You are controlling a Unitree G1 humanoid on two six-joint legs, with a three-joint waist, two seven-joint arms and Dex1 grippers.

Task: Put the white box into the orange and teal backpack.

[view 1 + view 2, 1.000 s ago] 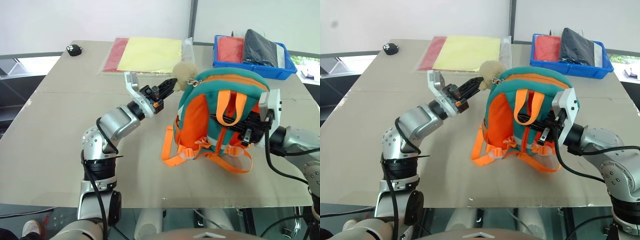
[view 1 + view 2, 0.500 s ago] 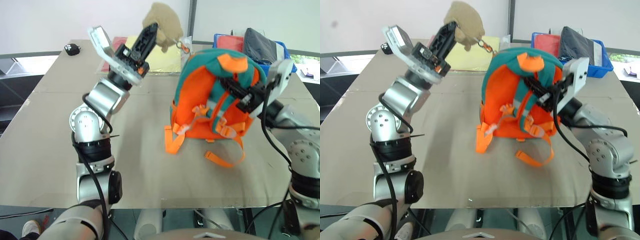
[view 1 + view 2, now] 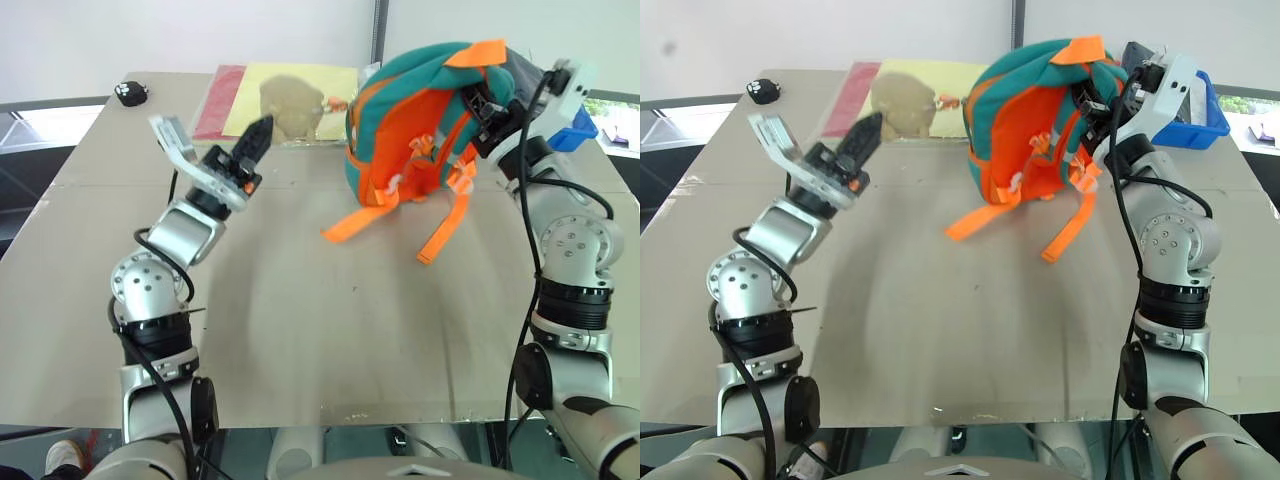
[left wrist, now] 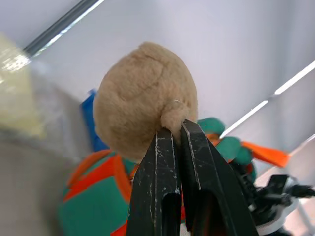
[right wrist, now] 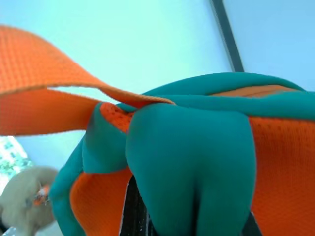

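The orange and teal backpack [image 3: 415, 125] hangs tilted above the far side of the table, its orange straps [image 3: 440, 225] dangling loose. My right gripper [image 3: 488, 105] is shut on the teal top part of the backpack [image 5: 192, 162], at its right side. The beige plush charm [image 3: 290, 105] stretches out to the left of the bag on its clip. My left gripper [image 3: 258, 132] is shut on a small nub of the plush charm [image 4: 142, 103], with both black fingers pressed together. The white box is out of view.
A yellow sheet in a clear sleeve [image 3: 940, 85] with a red sheet [image 3: 210, 105] beside it lies at the back of the table [image 3: 330, 320]. A blue tray [image 3: 1202, 112] sits at the far right behind my right arm. A small black object [image 3: 128, 92] rests at the far left corner.
The backpack has gone from resting on the table to hanging higher and farther back in my right gripper. My left gripper, still on the plush, rose, then came down to the left.
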